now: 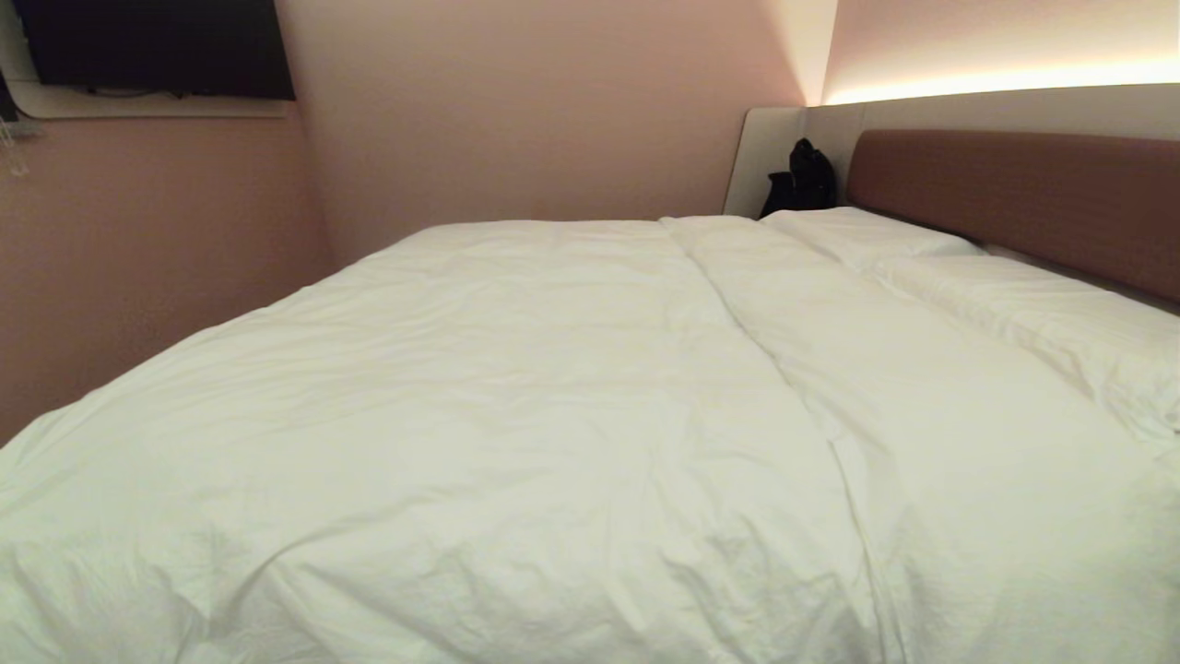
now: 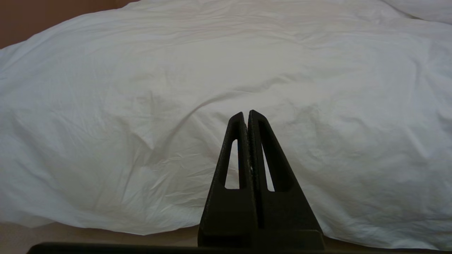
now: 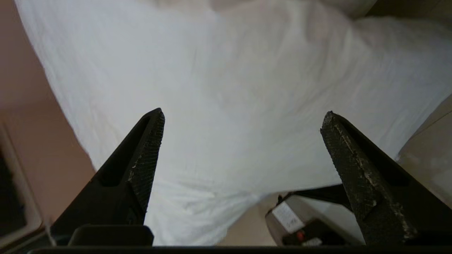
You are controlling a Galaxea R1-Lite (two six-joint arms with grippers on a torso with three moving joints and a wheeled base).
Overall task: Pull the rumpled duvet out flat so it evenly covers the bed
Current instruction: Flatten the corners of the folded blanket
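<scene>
Duvet [image 1: 516, 406] lies spread across the bed [image 1: 1014, 198], reaching from the near edge up to the headboard end; surface mostly flat, shallow wrinkles, one long seam or fold running from the near edge to the far edge. Judged close to done.

Right gripper [image 3: 243, 120]: fingers spread wide, nothing between them, hovering above the duvet's edge. Left gripper [image 2: 246, 114]: fingers pressed together, empty, pointing at the duvet's near side just above where it overhangs the bed. Neither arm shows in the head view.

Risks, as judgement:
- A further grab at the edge could drag the duvet off-centre and bare the side of the bed nearest the wall [image 1: 553, 101]; cause would be pulling one corner only.
- The fold on the headboard side may be doubled cloth; the right wrist view is smeared there, so cannot confirm. Left alone, cover stays uneven.
- Open fingers coming down may pinch the sheet as well.

Counts: duvet, one. Pillows [image 1: 922, 254] against the headboard, two. Dark bag [image 1: 802, 180] beside the headboard, one. Wall screen [image 1: 152, 46], one. Grippers, two.
</scene>
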